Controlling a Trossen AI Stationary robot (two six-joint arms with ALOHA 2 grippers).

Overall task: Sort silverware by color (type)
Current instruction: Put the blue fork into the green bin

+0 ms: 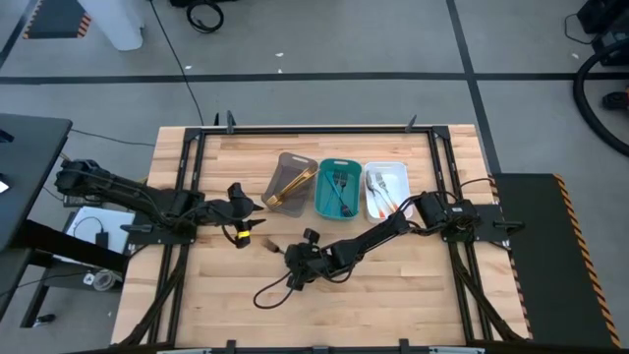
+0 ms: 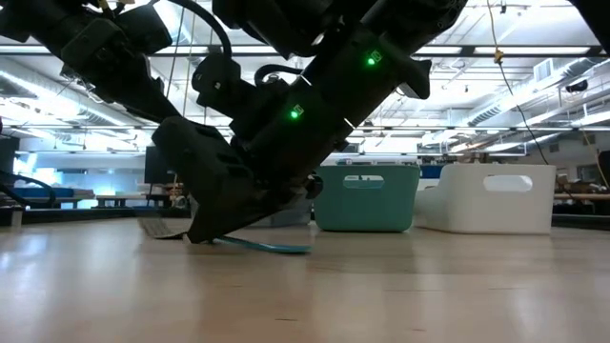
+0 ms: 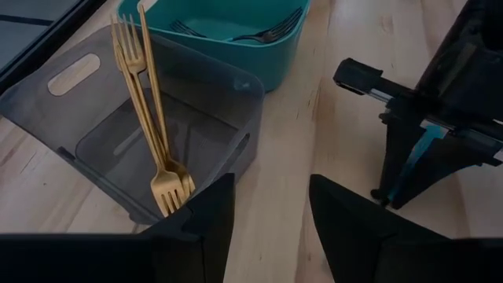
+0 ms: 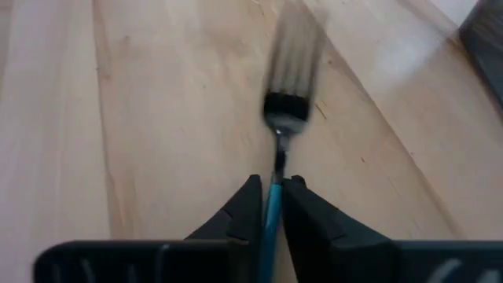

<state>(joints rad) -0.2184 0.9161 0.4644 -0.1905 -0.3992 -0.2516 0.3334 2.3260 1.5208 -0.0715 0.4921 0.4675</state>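
1. The right gripper [image 4: 271,206] is clamped on the blue-handled fork [image 4: 281,130] low at the table's centre, pinching the handle near the fork's head; I'd expect it to swivel or slip on lifting.
2. The teal tray [image 1: 337,189], at one o'clock from it, already holds dark forks; a tilted drop could catch its rim.
3. The left gripper [image 3: 271,224], fingers apart and empty, waits near the grey tray [image 3: 200,94] with its gold forks [image 3: 149,110]: a possible collision.

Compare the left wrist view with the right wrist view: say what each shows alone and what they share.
Only the left wrist view shows the grey tray with gold forks, the teal tray and the open left gripper. Only the right wrist view shows the dark fork head. Both show the right gripper shut on the blue-handled fork, and the wooden table.
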